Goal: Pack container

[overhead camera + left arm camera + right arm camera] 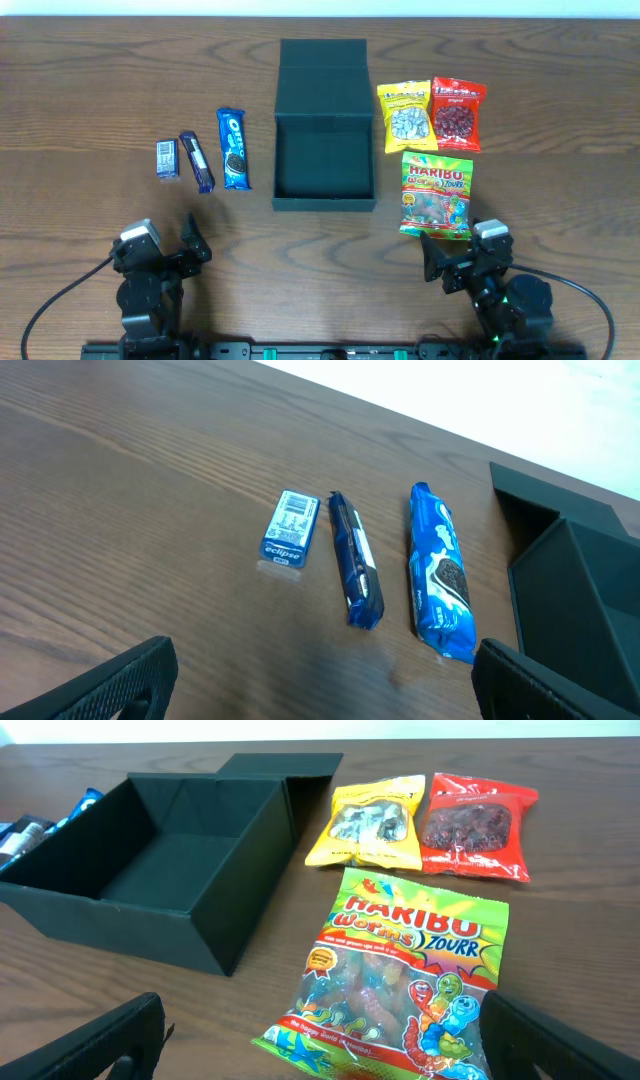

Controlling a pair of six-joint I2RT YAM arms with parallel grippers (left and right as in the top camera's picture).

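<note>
The dark green container stands open and empty at the table's middle, its lid flap laid back; it also shows in the right wrist view and at the right edge of the left wrist view. Left of it lie an Oreo packet, a dark blue bar and a small Eclipse packet. Right of it lie a yellow packet, a red packet and a Haribo bag. My left gripper is open and empty near the front edge. My right gripper is open, its fingers on either side of the Haribo bag's near end.
The table's wood surface runs to a far edge against a white wall. Black cables trail from both arms at the front. A black rail runs along the front edge.
</note>
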